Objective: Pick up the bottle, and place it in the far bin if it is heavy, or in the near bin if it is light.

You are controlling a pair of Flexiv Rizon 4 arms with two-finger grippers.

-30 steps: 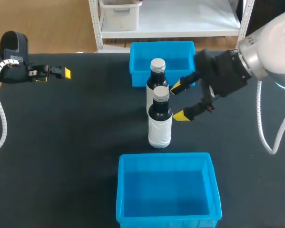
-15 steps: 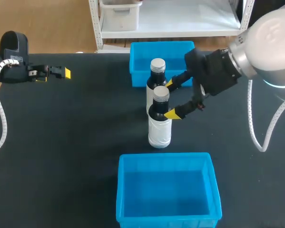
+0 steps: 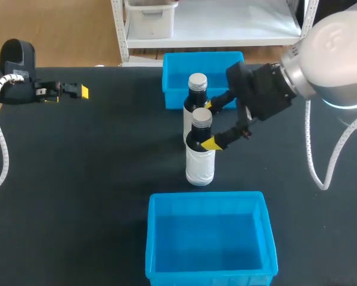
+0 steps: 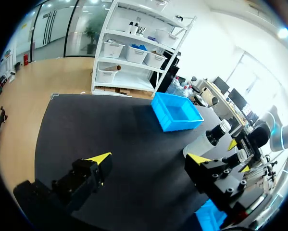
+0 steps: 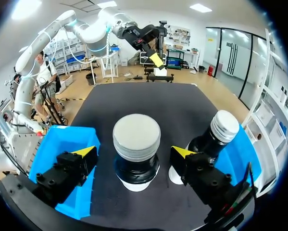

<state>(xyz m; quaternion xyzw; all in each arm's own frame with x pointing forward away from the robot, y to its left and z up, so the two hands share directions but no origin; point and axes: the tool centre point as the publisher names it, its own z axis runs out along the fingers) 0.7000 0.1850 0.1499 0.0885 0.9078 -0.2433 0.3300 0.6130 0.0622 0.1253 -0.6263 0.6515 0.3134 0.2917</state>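
Right gripper (image 3: 209, 124) straddles the neck of the nearer bottle (image 3: 200, 161) with its fingers apart. In the right wrist view we see a gap between each yellow tip and the glass, so nothing is gripped yet. This bottle stands upright on the table (image 3: 95, 167), between the near bin (image 3: 152, 250) and the far bin (image 3: 171, 89). A second bottle (image 3: 196, 89) stands just behind it; we cannot tell whether they touch. We judge the neck was chosen because it is narrow enough for one finger to slip between the two bottles. Weight can only be felt on lifting, so the bin is undecided. Left gripper (image 3: 68, 92) sits open, well apart at the far left, presumably parked clear.
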